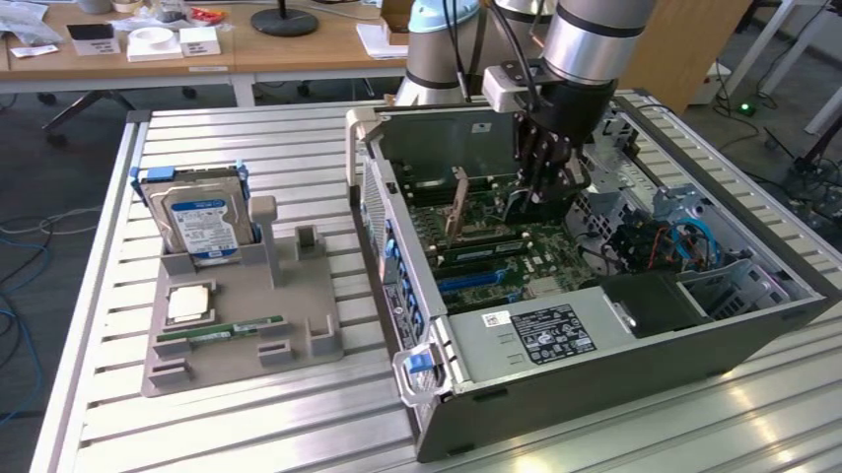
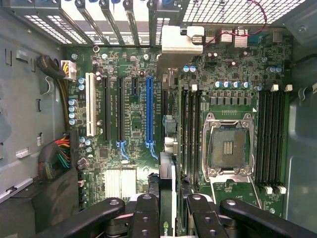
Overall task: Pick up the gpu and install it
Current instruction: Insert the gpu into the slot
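Currently, exterior view: gripper [image 1: 537, 192] inside the open computer case [image 1: 593, 394] on the table [image 1: 263, 429]. Wrist view: gpu [image 2: 167, 193] stands edge-on, clamped between the fingers [image 2: 146, 213], silver bracket [image 2: 181, 39] toward the case's back, above the motherboard [image 2: 129, 124] beside the blue slot [image 2: 149, 109]. Judged light, stiff, fragile; best held by its flat faces, clear of the contacts.

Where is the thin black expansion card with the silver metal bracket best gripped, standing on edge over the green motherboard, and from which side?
Pinch the black card across its two flat faces at the upper long edge, coming down from the open side of the case, as the gripper does. Its silver bracket and the edge facing the motherboard must be free.
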Controlling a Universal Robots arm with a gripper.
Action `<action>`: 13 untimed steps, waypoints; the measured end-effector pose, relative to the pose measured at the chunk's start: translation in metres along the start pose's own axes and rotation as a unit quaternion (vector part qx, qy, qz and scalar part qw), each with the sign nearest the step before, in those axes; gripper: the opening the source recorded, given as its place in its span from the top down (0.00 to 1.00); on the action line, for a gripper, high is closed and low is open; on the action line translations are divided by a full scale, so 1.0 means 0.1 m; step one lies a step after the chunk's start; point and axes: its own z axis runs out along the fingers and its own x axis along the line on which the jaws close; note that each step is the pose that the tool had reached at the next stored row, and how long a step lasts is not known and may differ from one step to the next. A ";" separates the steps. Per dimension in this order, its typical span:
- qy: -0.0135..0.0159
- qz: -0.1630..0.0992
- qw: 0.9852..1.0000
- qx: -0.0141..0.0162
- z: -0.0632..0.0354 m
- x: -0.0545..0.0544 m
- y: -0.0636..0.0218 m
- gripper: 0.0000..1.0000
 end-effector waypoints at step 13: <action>0.000 0.000 1.000 0.000 0.032 0.00 0.007 0.74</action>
